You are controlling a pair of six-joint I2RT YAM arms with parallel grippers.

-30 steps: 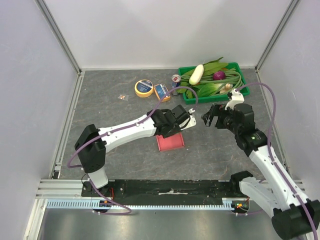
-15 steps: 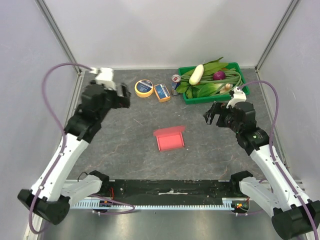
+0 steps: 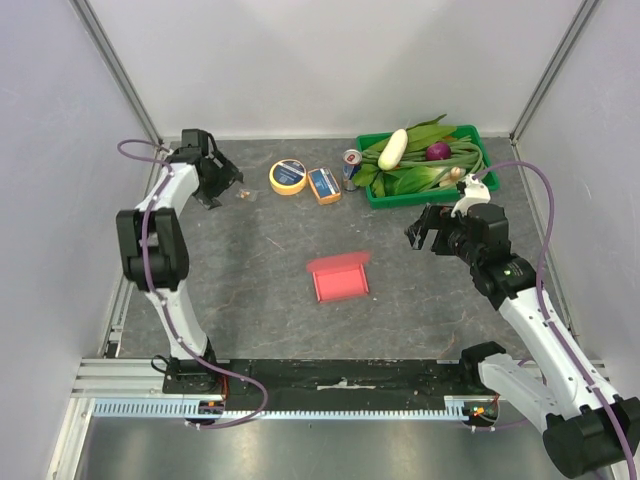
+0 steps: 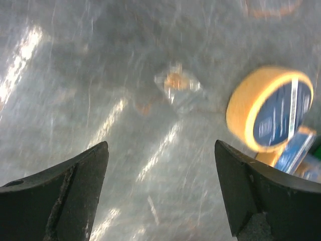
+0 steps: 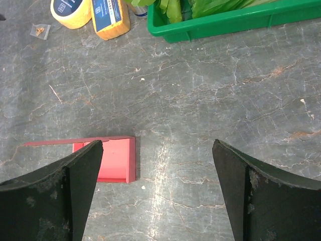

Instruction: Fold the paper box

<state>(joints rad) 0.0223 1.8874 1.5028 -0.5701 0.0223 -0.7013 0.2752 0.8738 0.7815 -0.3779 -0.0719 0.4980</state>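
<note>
lying well apart from left jaws, nearer right jaws: paper box [image 3: 338, 279]; both jaws spread wide, empty.

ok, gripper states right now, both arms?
left gripper: open, holding nothing.
right gripper: open, holding nothing.

We read no legible text. The yellow tape roll [image 5: 70, 9] and the blue-and-orange box [image 5: 111, 15] bear blue labels; their print is seemingly too small to resolve.

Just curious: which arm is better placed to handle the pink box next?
Probably right: the right gripper hangs open, nearer the paper box; the left gripper is off by the far-left corner.
</note>
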